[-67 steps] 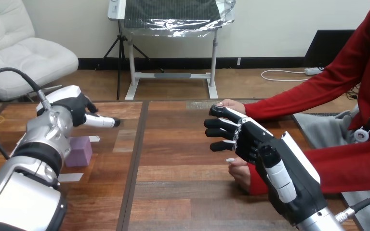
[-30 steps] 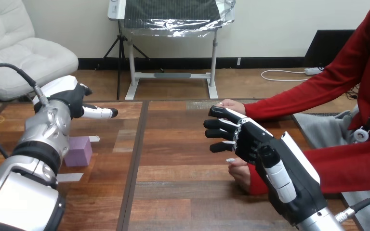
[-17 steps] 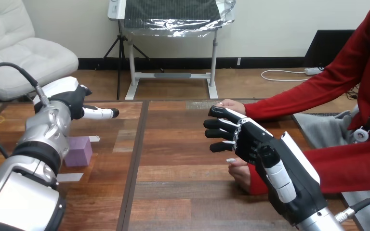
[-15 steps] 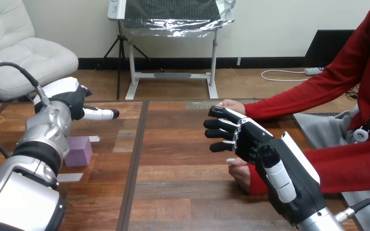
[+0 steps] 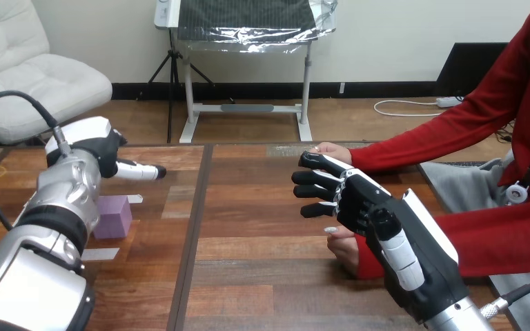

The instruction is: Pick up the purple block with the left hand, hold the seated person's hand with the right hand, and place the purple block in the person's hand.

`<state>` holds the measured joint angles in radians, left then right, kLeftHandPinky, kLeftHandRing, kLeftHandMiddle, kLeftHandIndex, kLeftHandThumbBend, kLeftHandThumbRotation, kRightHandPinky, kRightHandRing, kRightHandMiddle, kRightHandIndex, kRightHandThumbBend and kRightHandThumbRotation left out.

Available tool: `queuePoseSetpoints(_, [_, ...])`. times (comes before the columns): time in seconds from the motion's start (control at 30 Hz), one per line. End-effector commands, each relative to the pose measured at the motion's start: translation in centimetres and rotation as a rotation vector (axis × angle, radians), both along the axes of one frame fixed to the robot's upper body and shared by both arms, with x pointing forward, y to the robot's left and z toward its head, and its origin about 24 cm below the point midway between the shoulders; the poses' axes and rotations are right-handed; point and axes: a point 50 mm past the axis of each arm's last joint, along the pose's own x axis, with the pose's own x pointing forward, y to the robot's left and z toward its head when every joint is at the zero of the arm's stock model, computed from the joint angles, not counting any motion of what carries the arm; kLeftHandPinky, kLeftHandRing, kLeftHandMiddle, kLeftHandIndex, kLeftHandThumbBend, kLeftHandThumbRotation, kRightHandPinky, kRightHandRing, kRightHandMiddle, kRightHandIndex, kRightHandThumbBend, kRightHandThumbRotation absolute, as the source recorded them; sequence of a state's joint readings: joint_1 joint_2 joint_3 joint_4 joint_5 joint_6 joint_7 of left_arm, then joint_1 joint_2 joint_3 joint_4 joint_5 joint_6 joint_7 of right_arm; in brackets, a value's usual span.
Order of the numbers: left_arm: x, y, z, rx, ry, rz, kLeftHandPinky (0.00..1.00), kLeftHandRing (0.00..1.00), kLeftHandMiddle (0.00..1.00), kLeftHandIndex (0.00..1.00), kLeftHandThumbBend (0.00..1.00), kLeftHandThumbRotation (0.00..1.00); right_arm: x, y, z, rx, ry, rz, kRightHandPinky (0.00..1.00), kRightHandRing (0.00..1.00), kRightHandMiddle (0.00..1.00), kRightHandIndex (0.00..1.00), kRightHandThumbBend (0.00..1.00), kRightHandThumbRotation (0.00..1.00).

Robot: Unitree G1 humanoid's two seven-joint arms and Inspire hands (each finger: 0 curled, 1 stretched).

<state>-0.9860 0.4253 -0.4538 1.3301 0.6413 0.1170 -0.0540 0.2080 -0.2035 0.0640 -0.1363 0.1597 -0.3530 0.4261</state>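
The purple block (image 5: pixel 114 215) stands on the wooden table (image 5: pixel 248 276) at the left. My left hand (image 5: pixel 100 150) hovers above and just behind it, open, with a straight finger pointing right and no contact with the block. At the right, my right hand (image 5: pixel 362 203) is raised with its relaxed fingers reaching left, open and holding nothing. One of the person's hands (image 5: pixel 329 147) rests on the table just beyond its fingertips. The person's other hand (image 5: pixel 345 249) lies below my right hand's palm, partly hidden by it; I cannot tell whether they touch.
Two small white tape strips (image 5: pixel 100 254) (image 5: pixel 134 198) lie on the table near the block. A dark seam (image 5: pixel 192 234) runs front to back through the tabletop. The person's red sleeves (image 5: pixel 497 234) cover the table's right side.
My left hand rose slightly, then dipped a little and drew back left over the block. My right hand and the person's hands have stayed put.
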Motion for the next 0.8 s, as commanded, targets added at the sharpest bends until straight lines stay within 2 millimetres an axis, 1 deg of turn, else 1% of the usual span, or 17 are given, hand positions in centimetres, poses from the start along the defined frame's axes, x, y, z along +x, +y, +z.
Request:
queuePoseSetpoints(0.0, [0.1,0.2,0.3,0.021,-0.018,-0.008,0.84,0.91,0.93,0.91,0.74,0.62,0.5,-0.1,1.6,0.001,-0.085,-0.002,0.73,0.81,0.83,0.86,0.90,1.00])
queuePoseSetpoints(0.2, [-0.1,0.2,-0.1,0.040,-0.002,-0.009,0.86,0.92,0.94,0.92,0.73,0.60,0.5,-0.1,1.6,0.002,-0.081,-0.003,0.74,0.81,0.82,0.86,0.90,1.00])
queuePoseSetpoints(0.3, [-0.2,0.3,-0.4,0.044,0.006,-0.008,0.85,0.91,0.94,0.92,0.73,0.58,0.5,-0.1,1.7,0.006,-0.082,-0.001,0.74,0.81,0.82,0.86,0.90,1.00])
queuePoseSetpoints(0.33, [-0.3,0.3,-0.4,0.047,0.009,-0.009,0.86,0.92,0.94,0.93,0.72,0.56,0.5,-0.1,1.7,0.007,-0.083,0.000,0.74,0.81,0.82,0.86,0.90,1.00])
queuePoseSetpoints(0.63, [-0.4,0.3,-0.8,0.078,0.043,-0.018,0.88,0.92,0.94,0.93,0.70,0.49,0.5,-0.1,1.7,0.002,-0.088,0.002,0.74,0.81,0.82,0.86,0.91,1.00])
queuePoseSetpoints(0.77, [-0.5,0.4,-0.9,0.107,0.068,-0.026,0.88,0.92,0.94,0.92,0.70,0.49,0.5,-0.2,1.7,-0.002,-0.087,-0.001,0.74,0.81,0.82,0.86,0.91,1.00])
